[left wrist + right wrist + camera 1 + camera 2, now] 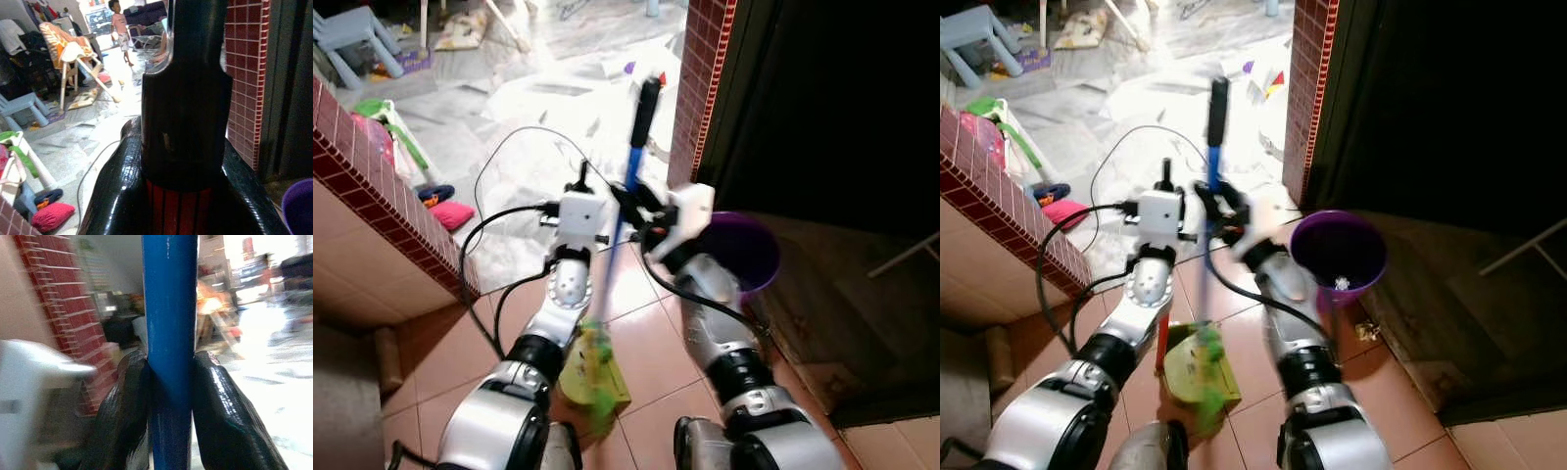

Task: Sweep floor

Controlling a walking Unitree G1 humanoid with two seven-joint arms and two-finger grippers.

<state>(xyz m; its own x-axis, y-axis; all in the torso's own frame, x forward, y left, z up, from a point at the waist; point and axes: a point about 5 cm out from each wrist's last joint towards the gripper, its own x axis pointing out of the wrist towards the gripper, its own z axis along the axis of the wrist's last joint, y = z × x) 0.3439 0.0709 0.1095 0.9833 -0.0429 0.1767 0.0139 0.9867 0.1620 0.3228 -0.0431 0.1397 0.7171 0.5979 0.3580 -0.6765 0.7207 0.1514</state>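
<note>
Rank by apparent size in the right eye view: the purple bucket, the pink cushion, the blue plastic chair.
1. Purple bucket, clearly largest.
2. Blue plastic chair, cut off by the frame edge and farther away.
3. Pink cushion, partly hidden behind the brick wall.
The last two are not close; the chair looks clearly larger.

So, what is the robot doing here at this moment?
The robot is standing on a tiled floor beside a brick pillar with a sweeping tool in each gripper. Its right gripper is shut on the blue broom handle, which stands nearly upright. Its left gripper is shut on a black and red handle, apparently of the green dustpan low between the arms. A purple bucket stands to its right.
</note>
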